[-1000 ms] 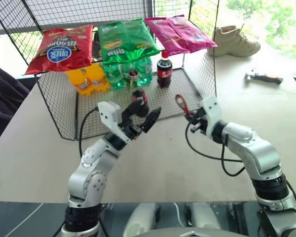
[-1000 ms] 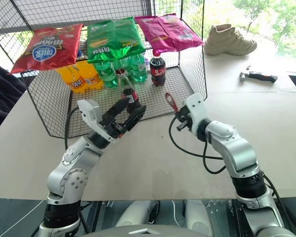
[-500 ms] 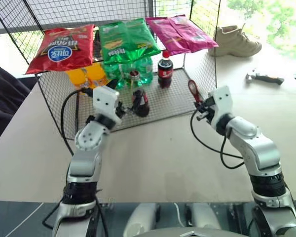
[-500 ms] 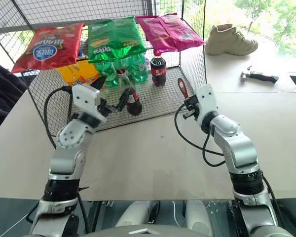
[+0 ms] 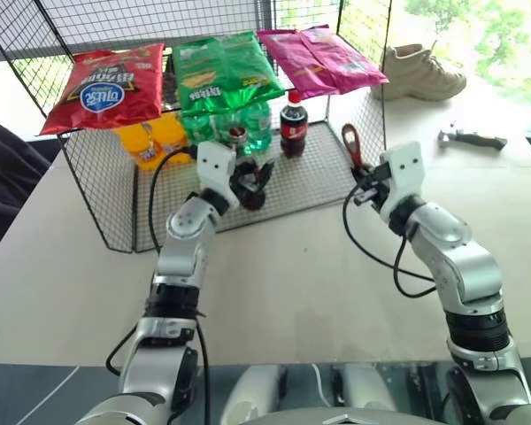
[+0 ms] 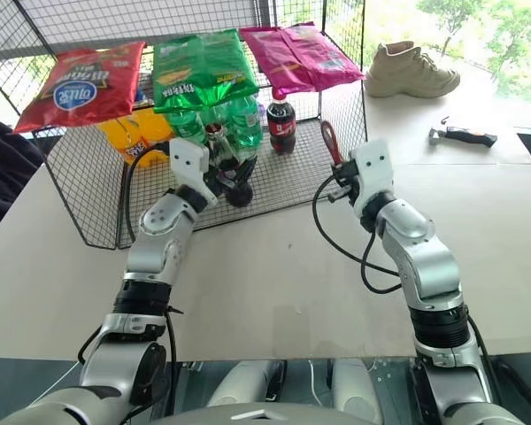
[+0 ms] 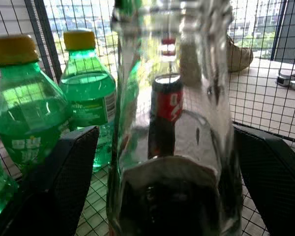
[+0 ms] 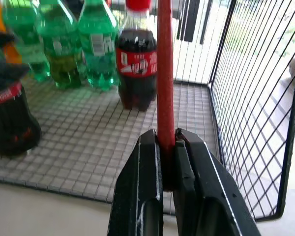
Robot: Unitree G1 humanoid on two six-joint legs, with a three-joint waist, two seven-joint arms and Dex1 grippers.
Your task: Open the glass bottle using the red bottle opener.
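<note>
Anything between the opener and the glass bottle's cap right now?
Nothing visible. The right gripper holds the opener upright, off to the right of the glass bottle, with open air between them. The left gripper has its open fingers on either side of the bottle's body, below the cap.

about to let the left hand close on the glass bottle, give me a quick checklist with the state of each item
1. Left gripper open: ok, one finger stands on each side of the glass bottle.
2. Bottle between the fingers, not gripped yet: ok, gaps show on both sides.
3. Bottle upright on the wire shelf: ok.
4. Right gripper shut on the red bottle opener: ok, clamped on the handle, ring end pointing up.
5. Opener away from the bottle: ok, held off to the right.
6. Cap on the bottle: cannot tell, the top is not clear.
</note>
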